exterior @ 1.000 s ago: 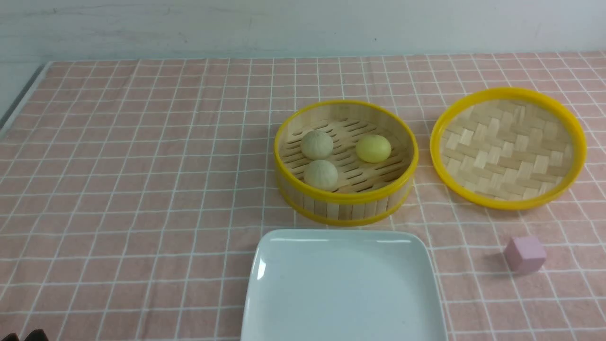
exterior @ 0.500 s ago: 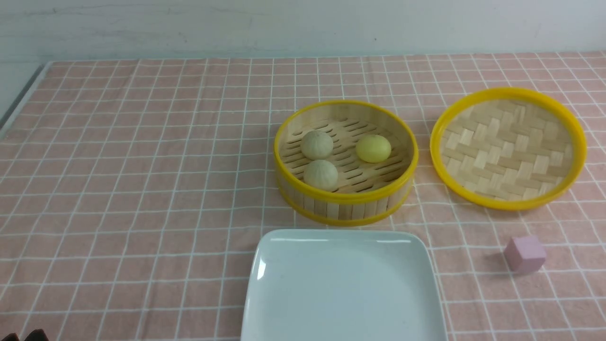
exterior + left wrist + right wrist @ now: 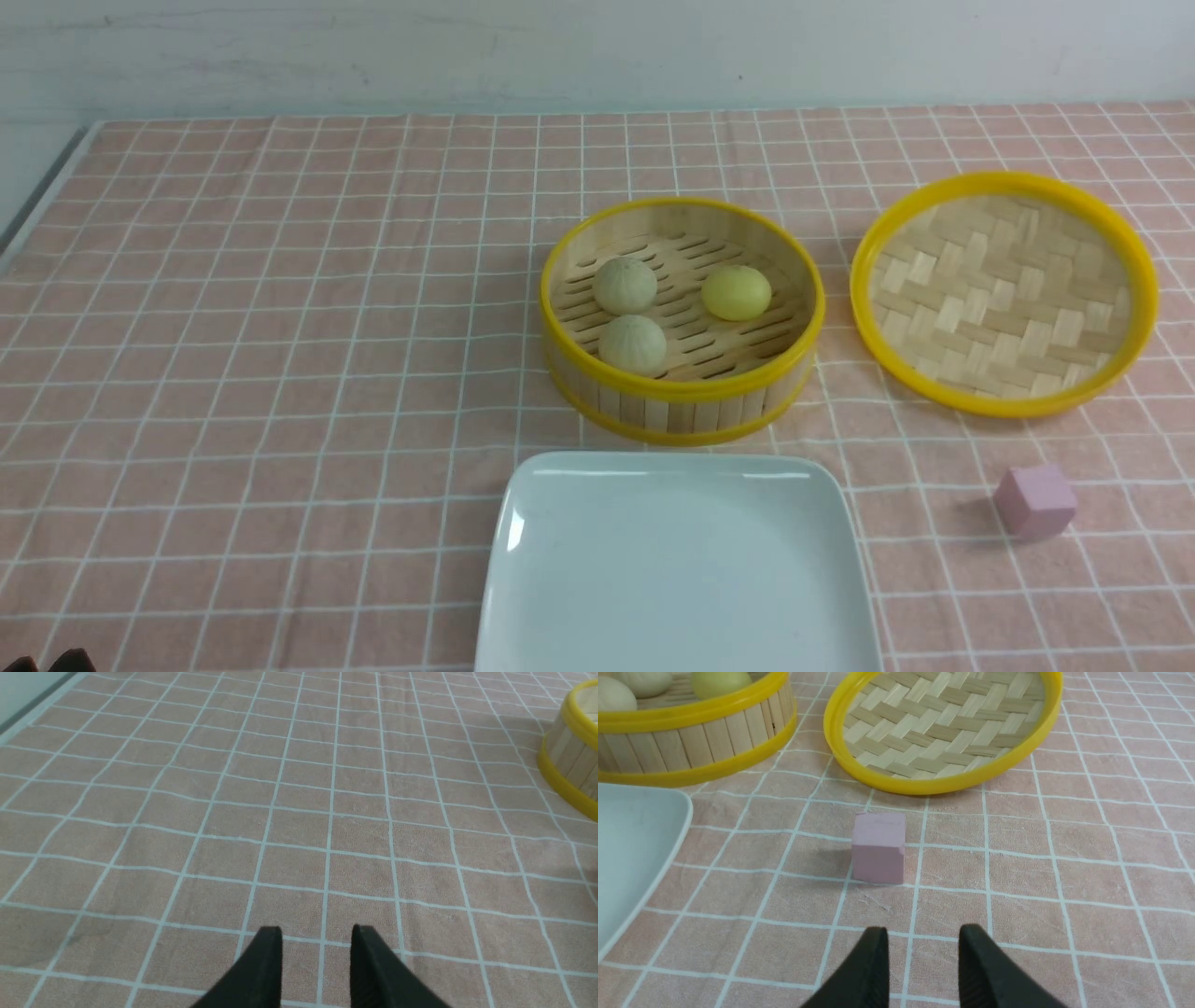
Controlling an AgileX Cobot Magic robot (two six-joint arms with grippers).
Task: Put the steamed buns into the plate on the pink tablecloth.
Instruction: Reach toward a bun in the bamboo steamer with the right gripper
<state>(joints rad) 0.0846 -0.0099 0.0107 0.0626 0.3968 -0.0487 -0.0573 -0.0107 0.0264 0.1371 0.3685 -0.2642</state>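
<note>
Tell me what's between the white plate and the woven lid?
Only bare tablecloth lies between the plate and the lid, seen in the right wrist view.

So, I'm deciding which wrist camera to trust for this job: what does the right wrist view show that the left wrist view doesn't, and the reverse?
Only the right: the three small round buns, the glossy white square plate, the yellow-rimmed woven lid, the small pink cube and the right gripper, open.
Only the left: the left gripper, open, and a pale strip beyond the cloth's edge.
Both: the pink white-gridded tablecloth and part of the yellow-rimmed round bamboo steamer.
</note>
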